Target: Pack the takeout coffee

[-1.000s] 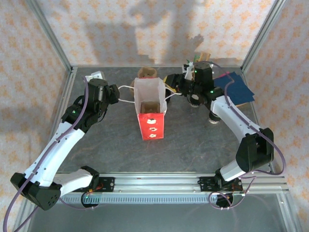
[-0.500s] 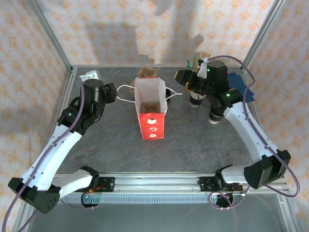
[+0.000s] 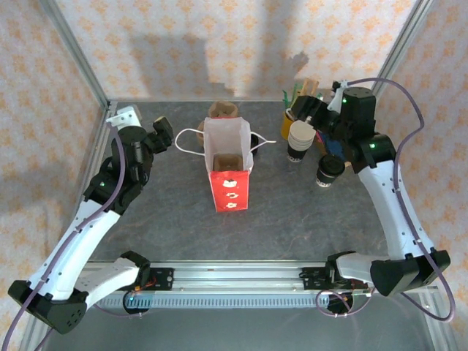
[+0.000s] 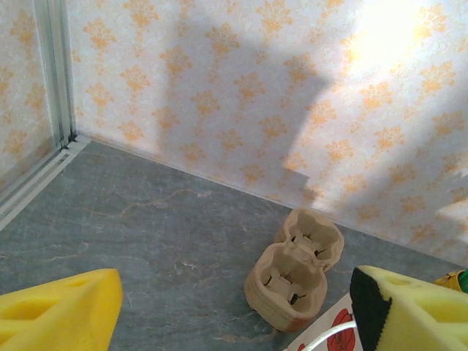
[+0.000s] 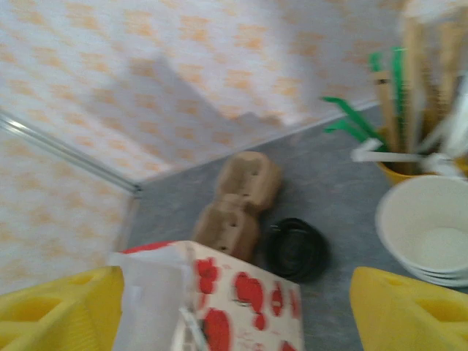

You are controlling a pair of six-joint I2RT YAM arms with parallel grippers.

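Your left hand [image 3: 165, 136] and right hand [image 3: 306, 111] have backed off the bag [image 3: 228, 164], open and empty; the takeout coffee [image 3: 330, 168] stands on the surface [image 3: 292, 219] right of it, nearest your right hand.

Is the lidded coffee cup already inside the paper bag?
No, the takeout coffee stands on the table, well apart from the open paper bag.
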